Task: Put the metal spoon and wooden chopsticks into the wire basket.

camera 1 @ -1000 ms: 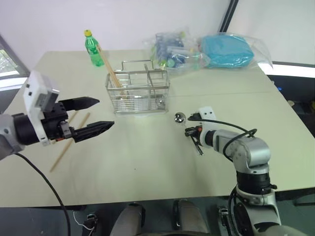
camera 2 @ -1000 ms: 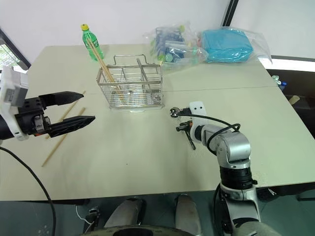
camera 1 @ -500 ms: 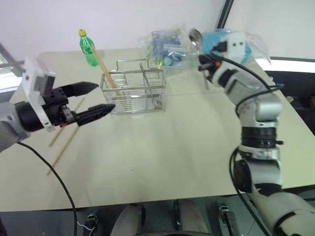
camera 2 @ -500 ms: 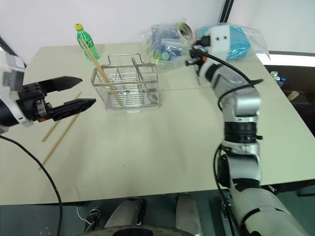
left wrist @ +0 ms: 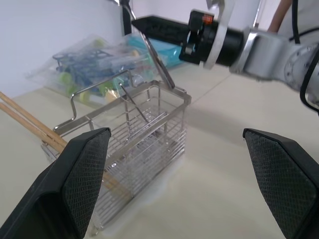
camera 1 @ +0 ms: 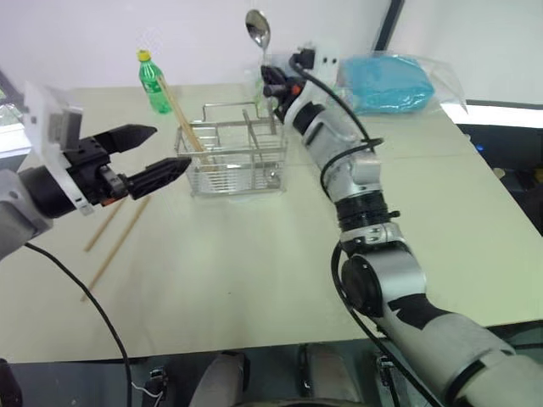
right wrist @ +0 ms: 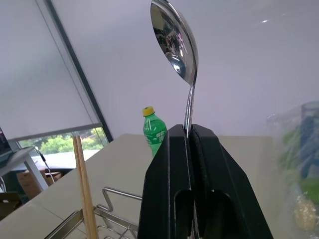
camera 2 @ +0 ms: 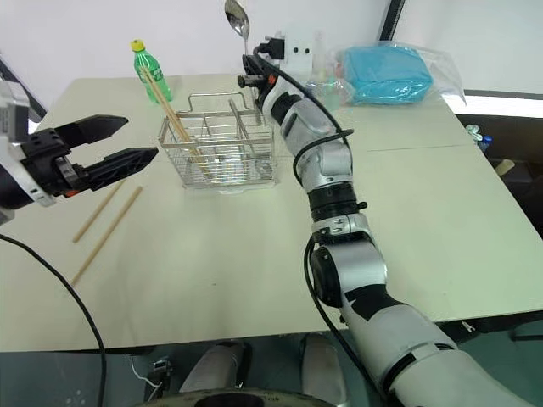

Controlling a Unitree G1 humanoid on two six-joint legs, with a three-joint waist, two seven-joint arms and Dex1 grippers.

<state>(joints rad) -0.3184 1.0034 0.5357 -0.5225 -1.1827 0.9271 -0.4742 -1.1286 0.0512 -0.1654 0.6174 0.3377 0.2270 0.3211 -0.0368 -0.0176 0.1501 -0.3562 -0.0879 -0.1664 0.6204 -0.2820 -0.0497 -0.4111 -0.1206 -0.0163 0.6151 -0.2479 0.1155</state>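
A pale worktop [camera 1: 254, 254] stands before a white wall, with open bare surface across its near half. In the head views, the wire basket [camera 1: 233, 157] sits toward the far side, two wooden chopsticks [camera 1: 182, 114] leaning out of its left compartment and crossing a green bottle [camera 1: 154, 82] whose label cannot be read. Two more chopsticks [camera 1: 114, 242] lie flat on the worktop, well left of the basket. Clear bags [camera 1: 390, 80] rest by the far edge, partly hidden behind the right arm. The right hand [camera 1: 270, 80] is above the basket's far right corner, clamped on the spoon [camera 1: 258, 30], which stands bowl up. The left hand [camera 1: 148, 153] hovers left of the basket, its fingers spread wide and empty.

In the left wrist view, the basket [left wrist: 134, 149] lies between the two spread fingers [left wrist: 75, 184]; the spoon's bowl is cut off at the frame edge.

In the right wrist view, the closed fingers [right wrist: 169, 184] pinch the spoon's handle, hiding its lower end; two chopstick tips rise beside them.
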